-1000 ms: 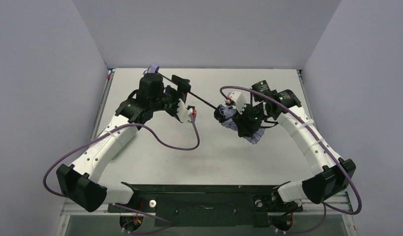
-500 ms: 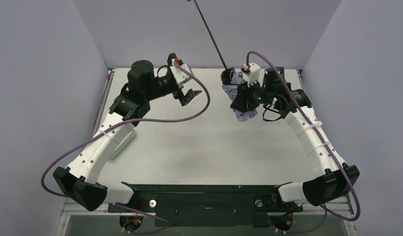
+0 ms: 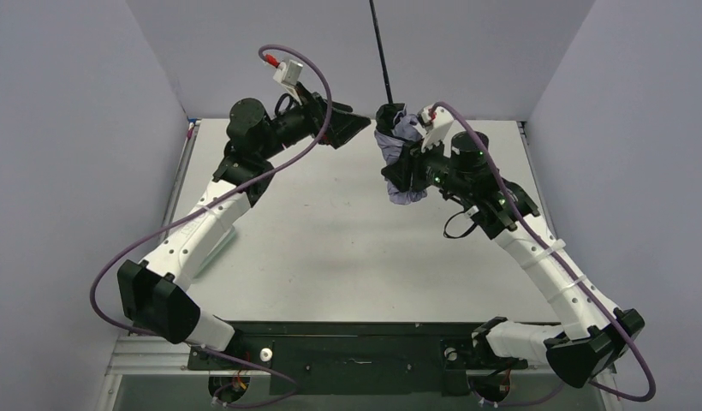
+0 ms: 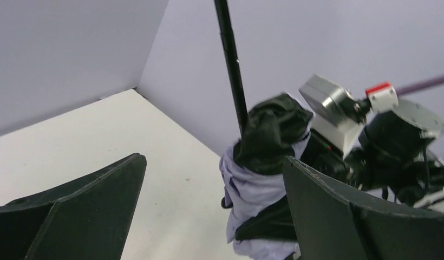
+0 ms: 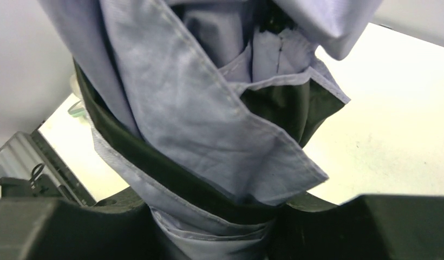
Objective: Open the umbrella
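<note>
The right gripper [image 3: 401, 174] is clamped on the umbrella [image 3: 397, 137], its fingers [image 5: 57, 230] pressing either side of the bunched lavender canopy [image 5: 209, 135], with black lining [image 5: 274, 111] showing in the folds. The bundle hangs above the table [image 3: 330, 248] at about 1 o'clock in the top view, its canopy unspread. From its upper end the thin black shaft [image 3: 380, 51] rises toward 12 o'clock, leaning slightly to 11, and runs off the top edge in front of the back wall [image 3: 476, 60]. The left gripper [image 3: 346, 128] sits at 9 o'clock of the bundle, near but apart. Its fingers are spread wide, hold nothing and point at the canopy.
</note>
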Robot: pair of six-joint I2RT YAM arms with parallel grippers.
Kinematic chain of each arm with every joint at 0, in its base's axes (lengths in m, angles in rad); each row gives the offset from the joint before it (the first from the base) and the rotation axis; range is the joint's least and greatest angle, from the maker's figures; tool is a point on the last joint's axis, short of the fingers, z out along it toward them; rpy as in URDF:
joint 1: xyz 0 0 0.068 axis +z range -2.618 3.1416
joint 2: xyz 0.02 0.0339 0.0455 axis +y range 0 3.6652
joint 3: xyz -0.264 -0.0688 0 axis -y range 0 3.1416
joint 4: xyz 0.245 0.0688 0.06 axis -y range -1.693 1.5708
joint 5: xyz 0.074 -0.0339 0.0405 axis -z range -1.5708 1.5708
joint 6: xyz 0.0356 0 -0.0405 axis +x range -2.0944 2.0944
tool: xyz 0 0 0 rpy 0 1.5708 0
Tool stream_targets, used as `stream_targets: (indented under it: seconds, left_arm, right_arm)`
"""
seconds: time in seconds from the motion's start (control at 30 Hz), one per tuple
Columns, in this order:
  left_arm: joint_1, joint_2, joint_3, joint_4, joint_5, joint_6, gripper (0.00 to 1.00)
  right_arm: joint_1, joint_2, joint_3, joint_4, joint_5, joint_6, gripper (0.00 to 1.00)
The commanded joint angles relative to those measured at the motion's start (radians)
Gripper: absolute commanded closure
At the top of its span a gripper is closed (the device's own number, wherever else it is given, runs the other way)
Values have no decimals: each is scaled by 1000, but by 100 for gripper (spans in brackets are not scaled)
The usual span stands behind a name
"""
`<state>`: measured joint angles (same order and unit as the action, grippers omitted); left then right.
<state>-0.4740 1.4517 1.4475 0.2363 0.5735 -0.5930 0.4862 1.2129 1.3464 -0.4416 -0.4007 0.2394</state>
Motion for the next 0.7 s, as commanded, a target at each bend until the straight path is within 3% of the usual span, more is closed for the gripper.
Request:
stream_targets:
  seconds: [0.0,0.13,0.4,0.67]
  left_arm:
    - [-9,18,1,182,-75,-247,3]
    - [-39,40,19,89,-122,-237,3]
    - [-51,78,13,75,-179,-276,3]
    - [-55,96,-60,261,-98,-364,3]
  right_arm:
    - [99,-60,-16,126,342,7,100]
    - [148,-63,-33,136,466,-29,100]
    - [268,-50,-64,165,650,-132,100]
    - [306,-32,-71,178,703,-170,100]
